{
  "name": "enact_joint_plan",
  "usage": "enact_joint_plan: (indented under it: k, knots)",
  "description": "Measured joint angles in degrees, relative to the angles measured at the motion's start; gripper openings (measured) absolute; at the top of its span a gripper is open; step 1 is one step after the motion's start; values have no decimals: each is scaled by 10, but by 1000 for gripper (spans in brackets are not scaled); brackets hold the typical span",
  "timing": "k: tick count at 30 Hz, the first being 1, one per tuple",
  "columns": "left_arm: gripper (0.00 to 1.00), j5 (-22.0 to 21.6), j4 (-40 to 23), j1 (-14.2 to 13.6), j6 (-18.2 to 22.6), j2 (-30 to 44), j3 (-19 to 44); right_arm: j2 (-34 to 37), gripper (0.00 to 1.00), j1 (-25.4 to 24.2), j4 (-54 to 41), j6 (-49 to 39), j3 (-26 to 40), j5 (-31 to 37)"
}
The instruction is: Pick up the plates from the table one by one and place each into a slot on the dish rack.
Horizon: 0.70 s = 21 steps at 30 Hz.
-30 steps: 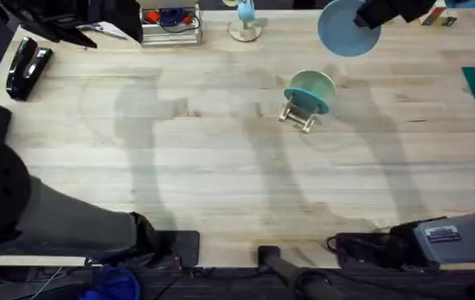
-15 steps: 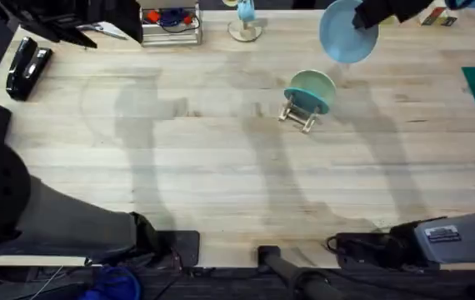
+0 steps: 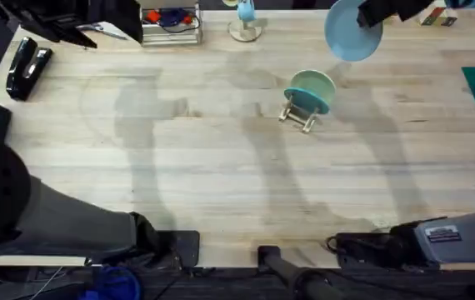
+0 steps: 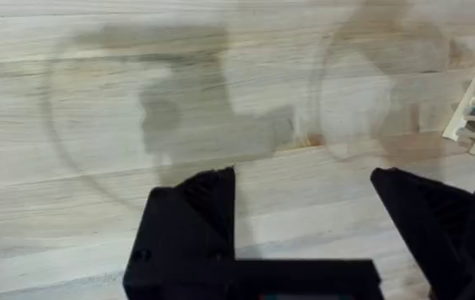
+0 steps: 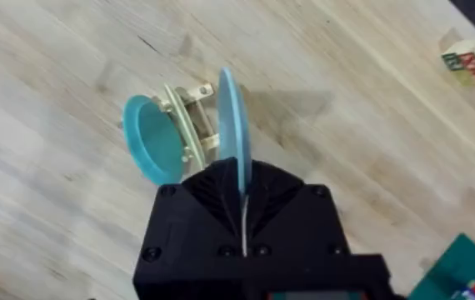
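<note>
Table: pale wooden planks [image 3: 221, 167] with clear grain and soft shadows of the arms lying across the middle.
Dish rack: small frame of thin upright sticks [image 3: 297, 114] on the boards, right of centre and toward the far side.
Mint-green plate: standing on edge [image 3: 311, 89] in the dish rack, tilted a little, its face turned toward the arms' bases.
Light blue plate: up off the table [image 3: 351, 32], above and just beyond the dish rack toward the far right; in the right wrist view it stands edge-on [image 5: 230, 117] over the sticks, beside the mint-green plate.
Right gripper: black fingers pinching the light blue plate's rim [image 5: 243, 193], the plate sticking out from between them; seen from overhead as a dark block [image 3: 371, 13] at the far edge.
Left gripper: fingers spread wide [image 4: 304, 187] over bare boards, nothing between them; one corner of the dish rack shows well off to its side.
Far edge: a wooden box-frame with blue and red items [image 3: 171, 21] and a round wooden-based stand [image 3: 244, 30].
Left edge: a black stapler [image 3: 26, 67] lying on the planks.
</note>
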Motion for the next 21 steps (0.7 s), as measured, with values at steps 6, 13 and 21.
enact_joint_plan:
  k: [6, 13, 21]
  knots:
    - [993, 0, 0, 0, 0, 0, 0, 5, 31, -19, 1, -81, 0, 7]
    - [995, 0, 0, 0, 0, 0, 0, 50, 32, -19, 1, -178, 0, 7]
    - [994, 0, 0, 0, 0, 0, 0, 60, 32, -19, 4, -228, -1, -32]
